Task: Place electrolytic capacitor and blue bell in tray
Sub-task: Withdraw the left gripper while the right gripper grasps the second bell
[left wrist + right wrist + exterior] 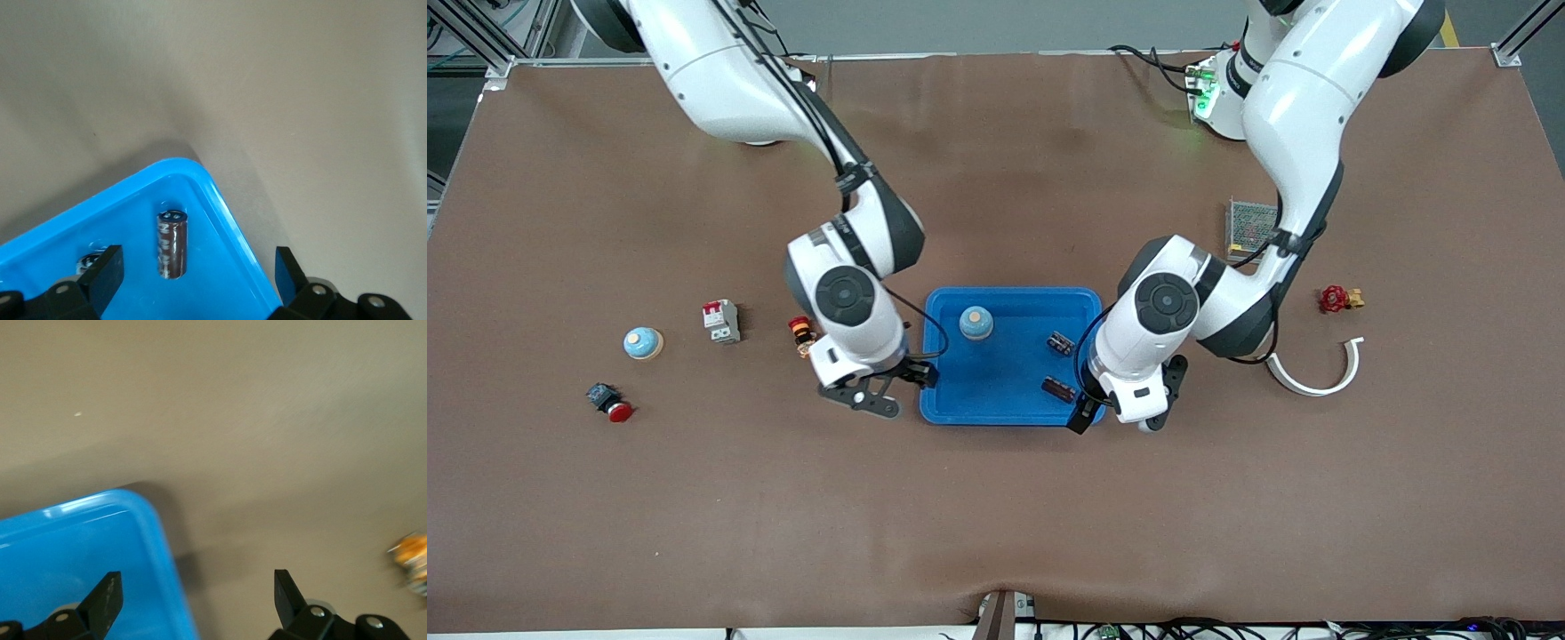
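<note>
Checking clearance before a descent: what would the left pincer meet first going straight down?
Probably the raised rim of the bright blue plastic tray, which the open left pincer straddles; depth is unclear.

Place: robotics lab
Signs: two white arms at a brown-matted table, aluminium frame posts, cables along the near edge

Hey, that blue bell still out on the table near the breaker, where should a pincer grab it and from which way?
Judging by its shape, grip the bell low across its dome, coming straight down from above. It sits upright on its base with a knob on top and open table around it; the right pincer, open, is the closer one.
</note>
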`<state>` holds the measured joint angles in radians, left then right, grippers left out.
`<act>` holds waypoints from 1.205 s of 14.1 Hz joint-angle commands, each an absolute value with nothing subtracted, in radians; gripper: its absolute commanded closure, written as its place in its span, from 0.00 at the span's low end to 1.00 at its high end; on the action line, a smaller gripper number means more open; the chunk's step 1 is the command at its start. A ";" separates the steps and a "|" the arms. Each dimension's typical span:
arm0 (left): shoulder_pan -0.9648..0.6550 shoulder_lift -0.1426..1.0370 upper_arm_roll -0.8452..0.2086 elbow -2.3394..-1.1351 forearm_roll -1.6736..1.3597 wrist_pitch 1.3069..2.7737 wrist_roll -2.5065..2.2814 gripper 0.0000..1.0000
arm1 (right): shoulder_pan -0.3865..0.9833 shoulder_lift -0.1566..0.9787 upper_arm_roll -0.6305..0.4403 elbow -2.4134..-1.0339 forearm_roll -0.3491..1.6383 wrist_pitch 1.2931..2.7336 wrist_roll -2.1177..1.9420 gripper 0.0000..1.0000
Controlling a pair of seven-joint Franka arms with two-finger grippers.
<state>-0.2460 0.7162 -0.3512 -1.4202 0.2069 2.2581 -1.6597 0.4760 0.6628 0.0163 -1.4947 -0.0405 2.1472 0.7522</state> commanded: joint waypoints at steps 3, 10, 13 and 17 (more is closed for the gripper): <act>-0.183 0.553 -0.350 -1.445 0.209 2.073 -1.449 0.00 | 0.376 0.583 0.031 -1.513 -0.057 2.057 0.465 0.00; -0.068 0.378 -0.356 -1.445 0.203 1.821 -1.080 0.00 | 0.178 0.437 0.032 -1.687 -0.057 2.092 0.111 0.00; -0.046 0.307 -0.353 -1.445 0.204 1.717 -1.001 0.00 | 0.115 0.382 0.031 -1.804 -0.057 2.192 0.028 0.00; -0.003 0.249 -0.356 -1.443 0.201 1.661 -0.888 0.00 | 0.068 0.307 0.031 -2.020 -0.057 2.393 0.014 0.00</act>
<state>-0.0225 0.2899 -0.3498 -1.4180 0.2070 1.6873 -0.9381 0.0947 0.3914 0.0106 -1.8714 -0.0409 2.3082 0.0178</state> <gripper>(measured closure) 0.000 0.000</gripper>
